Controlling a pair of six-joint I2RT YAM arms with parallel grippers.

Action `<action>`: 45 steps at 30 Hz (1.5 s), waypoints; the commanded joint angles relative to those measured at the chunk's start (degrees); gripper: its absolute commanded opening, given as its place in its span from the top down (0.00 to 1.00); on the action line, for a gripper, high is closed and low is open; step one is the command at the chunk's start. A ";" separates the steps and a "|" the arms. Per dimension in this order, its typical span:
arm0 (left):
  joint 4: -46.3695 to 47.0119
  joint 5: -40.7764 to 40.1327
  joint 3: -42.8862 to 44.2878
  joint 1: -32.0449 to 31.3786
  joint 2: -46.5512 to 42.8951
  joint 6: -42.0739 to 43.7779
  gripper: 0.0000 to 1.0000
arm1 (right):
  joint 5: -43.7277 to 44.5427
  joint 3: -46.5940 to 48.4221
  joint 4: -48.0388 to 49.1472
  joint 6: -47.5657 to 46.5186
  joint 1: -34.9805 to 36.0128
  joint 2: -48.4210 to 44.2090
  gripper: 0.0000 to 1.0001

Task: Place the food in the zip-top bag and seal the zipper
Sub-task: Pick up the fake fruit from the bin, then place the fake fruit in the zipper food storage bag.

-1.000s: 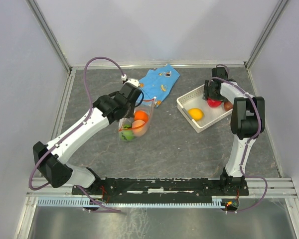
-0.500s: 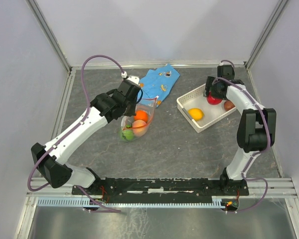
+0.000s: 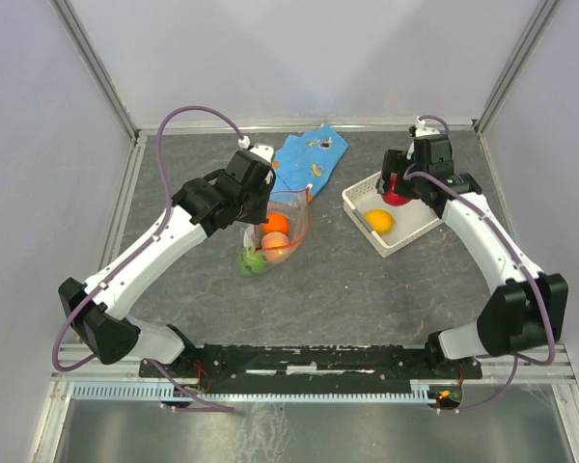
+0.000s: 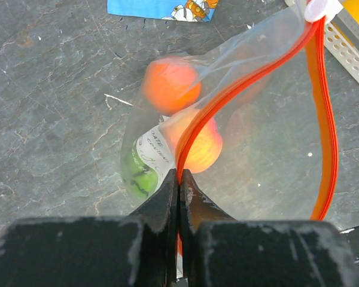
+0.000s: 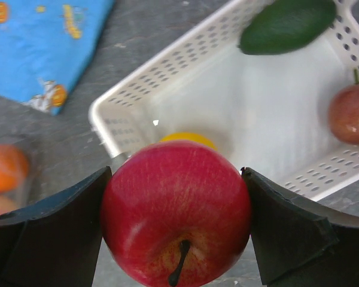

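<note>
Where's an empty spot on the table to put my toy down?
The big grey stretch of table between the zip-top bag, the basket and the arm bases is bare. The far side is crowded: cloth, bag, basket.

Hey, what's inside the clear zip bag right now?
Three pieces show through the zip-top bag: an orange fruit, a peach-coloured one beside it, and a green one partly covered by the white label. Anything behind those three cannot be seen.
</note>
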 commanded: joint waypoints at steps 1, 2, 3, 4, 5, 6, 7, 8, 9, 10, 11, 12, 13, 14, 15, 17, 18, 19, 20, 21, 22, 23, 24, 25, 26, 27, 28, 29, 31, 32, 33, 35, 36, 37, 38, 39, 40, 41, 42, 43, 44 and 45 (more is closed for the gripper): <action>2.37 2.62 2.56 0.32 -0.99 -2.29 0.97 | -1.29 0.66 -0.25 1.28 4.46 -7.02 0.34; 2.56 2.85 2.39 0.34 -0.98 -2.46 0.97 | -1.35 0.71 -0.46 1.51 5.79 -7.72 0.35; 2.81 3.18 2.29 0.32 -0.97 -2.80 0.97 | -1.42 0.71 -0.43 2.03 6.87 -9.23 0.34; 2.88 3.69 2.24 0.32 -0.85 -3.02 0.97 | -1.75 0.55 -0.20 2.58 8.13 -10.30 0.34; 2.99 4.20 2.17 0.37 -0.86 -3.18 0.97 | -2.13 0.48 0.19 3.13 9.26 -11.32 0.34; 3.11 4.55 2.11 0.33 -0.87 -3.42 0.97 | -2.29 0.43 0.45 3.82 10.68 -12.23 0.34; 3.19 4.78 2.02 0.32 -0.90 -3.56 0.97 | -2.39 0.36 0.73 4.55 11.79 -13.01 0.34; 3.22 4.85 1.82 0.32 -0.97 -3.66 0.97 | -2.58 0.34 1.07 5.16 12.83 -13.72 0.34; 3.41 4.85 1.57 0.32 -1.15 -3.75 0.97 | -2.85 0.32 1.35 5.85 13.80 -14.23 0.34; 3.85 4.83 1.09 0.37 -1.34 -3.79 0.97 | -3.05 0.41 1.61 6.65 14.93 -14.65 0.34; 4.32 4.75 0.43 0.34 -1.63 -3.72 0.97 | -3.29 0.39 2.27 7.27 15.89 -15.08 0.35; 4.62 4.78 0.12 0.32 -1.63 -3.64 0.97 | -3.55 0.30 2.90 7.95 17.08 -15.44 0.35; 4.71 4.82 0.13 0.37 -1.40 -3.49 0.97 | -3.91 0.11 3.64 8.63 18.22 -15.67 0.35; 4.61 4.90 0.37 0.34 -1.03 -3.38 0.97 | -4.21 -0.02 4.45 9.28 19.34 -15.79 0.35; 4.36 5.18 0.73 0.35 -0.59 -3.33 0.97 | -4.39 -0.22 5.26 9.92 20.61 -15.88 0.34; 4.16 5.63 0.87 0.32 -0.04 -3.51 0.97 | -4.44 -0.77 7.27 11.04 23.15 -15.97 0.35; 4.23 5.74 0.65 0.32 -0.01 -3.77 0.97 | -4.39 -1.27 8.37 11.52 24.42 -16.06 0.35; 4.61 5.92 0.39 0.32 -0.14 -4.27 0.97 | -4.11 -1.86 9.46 11.99 25.54 -16.13 0.34; 5.01 6.18 0.06 0.34 -0.28 -4.46 0.97 | -3.74 -2.43 10.38 12.48 26.75 -16.19 0.34; 5.37 6.49 -0.30 0.34 -0.61 -4.73 0.97 | -3.66 -2.81 11.27 12.93 27.65 -16.17 0.34; 5.81 6.76 -0.64 0.32 -0.87 -5.15 0.97 | -3.64 -3.25 12.16 13.31 28.54 -16.21 0.34; 6.23 7.03 -1.07 0.32 -1.15 -5.32 0.97 | -3.72 -3.55 13.07 13.67 29.39 -16.25 0.34; 6.69 7.63 -1.50 0.33 -1.28 -5.42 0.97 | -3.87 -4.00 14.34 14.03 30.13 -16.44 0.34; 6.89 8.23 -1.61 0.33 -1.24 -5.43 0.97 | -3.90 -4.53 15.67 14.23 30.81 -16.68 0.34; 6.74 8.72 -1.51 0.32 -0.91 -5.48 0.97 | -3.65 -5.14 17.15 14.49 31.32 -16.89 0.34; 6.52 9.02 -1.32 0.37 -0.59 -5.44 0.97 | -3.30 -5.71 18.30 14.97 31.72 -16.98 0.34; 6.48 9.26 -1.28 0.33 -0.37 -5.55 0.97 | -3.14 -6.09 19.25 15.35 32.14 -16.90 0.34; 6.48 9.28 -1.34 0.32 -0.30 -5.70 0.97 | -3.18 -6.29 20.13 15.60 32.37 -16.68 0.34; 6.76 9.49 -1.65 0.33 -0.42 -6.06 0.97 | -3.98 -6.32 21.15 16.07 32.87 -15.84 0.34; 6.89 9.75 -1.83 0.32 -0.56 -6.26 0.97 | -4.70 -6.19 21.86 16.52 33.03 -15.24 0.33; 6.91 10.04 -1.95 0.37 -0.60 -6.31 0.97 | -5.60 -5.84 22.39 17.08 33.20 -14.50 0.33; 7.13 10.63 -2.26 0.39 -0.93 -6.56 0.97 | -7.96 -4.91 23.37 18.59 33.37 -12.87 0.33; 7.10 10.70 -2.36 0.40 -1.09 -6.64 0.97 | -8.55 -4.58 23.62 18.97 33.59 -12.16 0.33; 7.09 10.71 -2.48 0.35 -1.27 -6.61 0.97 | -8.53 -4.37 23.85 19.11 33.86 -11.70 0.33; 7.09 10.67 -2.50 0.35 -1.40 -6.56 0.97 | -8.30 -4.43 24.09 19.10 34.12 -11.34 0.33; 7.16 10.61 -2.46 0.37 -1.51 -6.47 0.97 | -8.08 -4.65 24.32 19.14 34.32 -10.91 0.33; 7.10 10.69 -2.43 0.35 -1.61 -6.42 0.97 | -7.92 -4.98 24.46 19.20 34.38 -10.55 0.33; 7.09 10.78 -2.30 0.30 -1.63 -6.45 0.97 | -8.07 -5.24 24.42 19.18 34.39 -10.02 0.32; 7.09 10.99 -2.21 0.32 -1.72 -6.48 0.97 | -8.49 -5.26 24.04 19.08 34.39 -9.28 0.31; 7.09 11.18 -2.09 0.28 -1.67 -6.58 0.97 | -8.96 -5.14 23.58 18.94 34.39 -8.52 0.30; 7.09 11.50 -1.95 0.32 -1.60 -6.65 0.97 | -9.49 -5.02 23.25 18.89 34.39 -7.80 0.30; 7.09 11.85 -1.79 0.33 -1.51 -6.80 0.97 | -9.75 -5.22 23.22 18.95 34.39 -7.20 0.29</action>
